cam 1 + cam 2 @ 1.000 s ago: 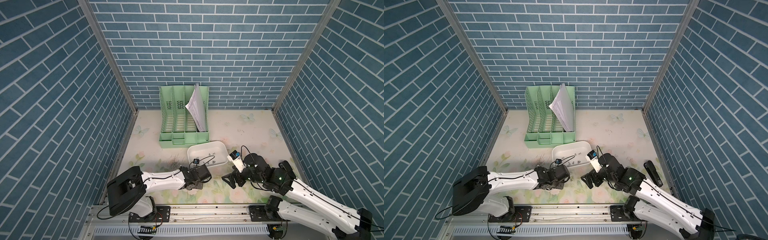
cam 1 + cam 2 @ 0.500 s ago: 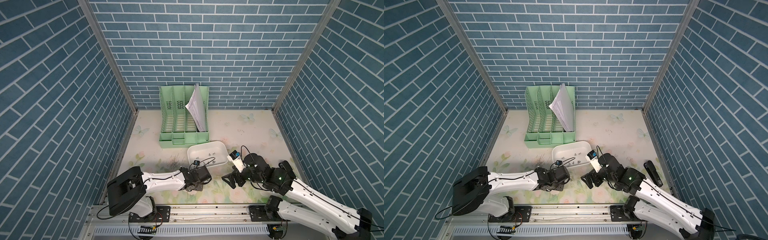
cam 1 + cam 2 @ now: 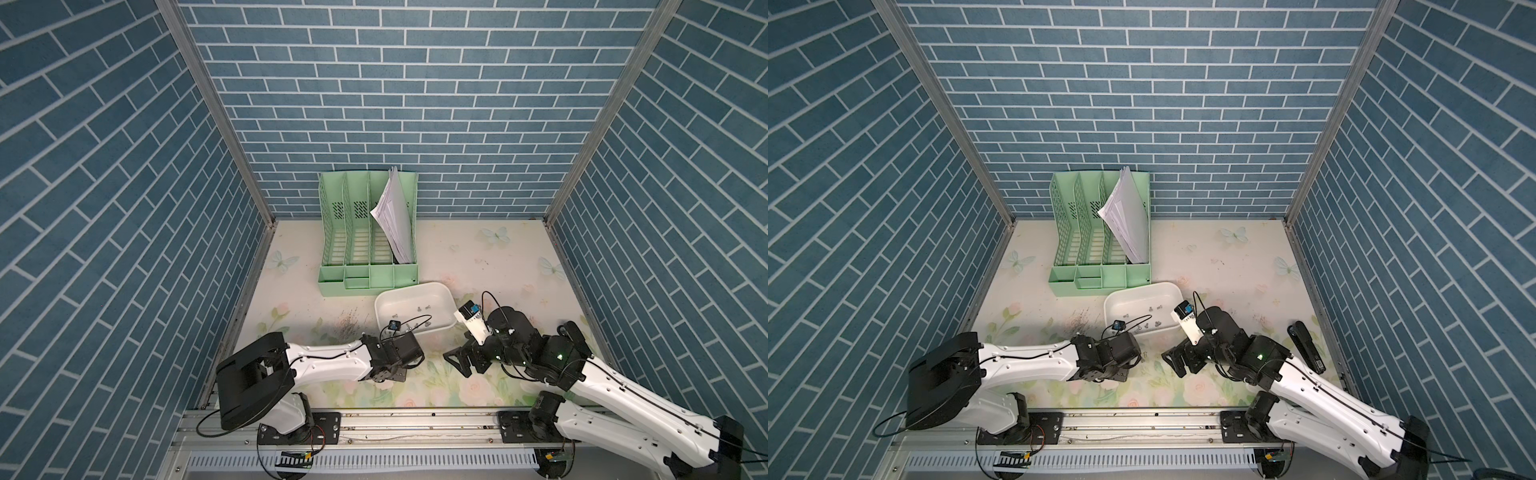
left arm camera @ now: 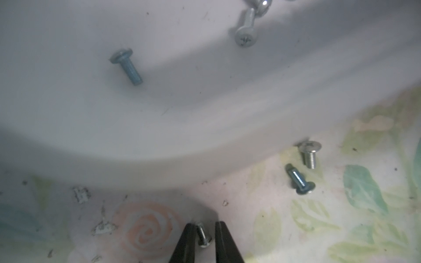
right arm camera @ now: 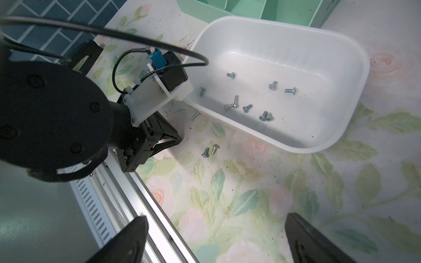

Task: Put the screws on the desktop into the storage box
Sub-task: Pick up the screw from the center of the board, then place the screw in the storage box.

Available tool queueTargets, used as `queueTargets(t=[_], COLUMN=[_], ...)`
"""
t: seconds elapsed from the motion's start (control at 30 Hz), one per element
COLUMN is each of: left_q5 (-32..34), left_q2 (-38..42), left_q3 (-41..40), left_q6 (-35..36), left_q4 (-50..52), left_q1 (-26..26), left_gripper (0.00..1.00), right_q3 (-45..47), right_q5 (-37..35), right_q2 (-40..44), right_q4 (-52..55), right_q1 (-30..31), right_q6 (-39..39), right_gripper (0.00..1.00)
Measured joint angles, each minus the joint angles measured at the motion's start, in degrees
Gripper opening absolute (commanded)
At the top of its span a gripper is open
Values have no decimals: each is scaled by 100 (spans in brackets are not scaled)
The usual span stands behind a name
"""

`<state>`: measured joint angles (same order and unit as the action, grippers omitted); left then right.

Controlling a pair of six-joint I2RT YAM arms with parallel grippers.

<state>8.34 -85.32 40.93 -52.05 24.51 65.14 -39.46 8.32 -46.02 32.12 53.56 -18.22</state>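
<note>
1. Placement first: one screw (image 4: 204, 236) lies flat on the desktop (image 4: 355, 230), directly between the fingers (image 4: 185, 241) of the left gripper (image 4: 204, 225). It sits on the near side of the storage box (image 4: 159, 127), just beside its near wall.
2. Its long axis runs along the fingers, not across them. The head points back toward the wrist and the shaft toward the box, so the jaws close across the thin shaft. I judge that the right way to take it.
3. The left gripper's jaws stand close about the screw but are not pressed together. One finger looks to touch it, and a slit of desktop shows between the head and the opposite finger. I judge the pinch unfinished.
4. The box lies straight ahead of this gripper, on the far side, so the carry should be a short lift over the near wall. About ten screws (image 5: 247, 108) lie on its floor.
5. Two more screws (image 4: 309, 157) lie side by side on the desktop, to the right of the left gripper. They are near the box wall, between the two grippers.
6. The right gripper (image 5: 216, 217) hangs on the right with its fingers spread wide and nothing between them. The left arm is plainly nearer the straddled screw. The pair looks reachable by either arm.
</note>
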Motion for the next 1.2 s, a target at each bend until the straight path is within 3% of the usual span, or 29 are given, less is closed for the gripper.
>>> queueTargets(t=[0.67, 1.2], left_q5=[-92, -238], left_q2=[170, 522], left_q3=[59, 892], left_q6=[31, 466], left_q4=[153, 339], left_q1=[2, -238], left_gripper=[14, 13], right_q3=[0, 0], right_q5=[-7, -245], right_q2=[0, 208], right_q4=[0, 2], right_q1=[0, 0], right_q6=[0, -144], right_gripper=[98, 98])
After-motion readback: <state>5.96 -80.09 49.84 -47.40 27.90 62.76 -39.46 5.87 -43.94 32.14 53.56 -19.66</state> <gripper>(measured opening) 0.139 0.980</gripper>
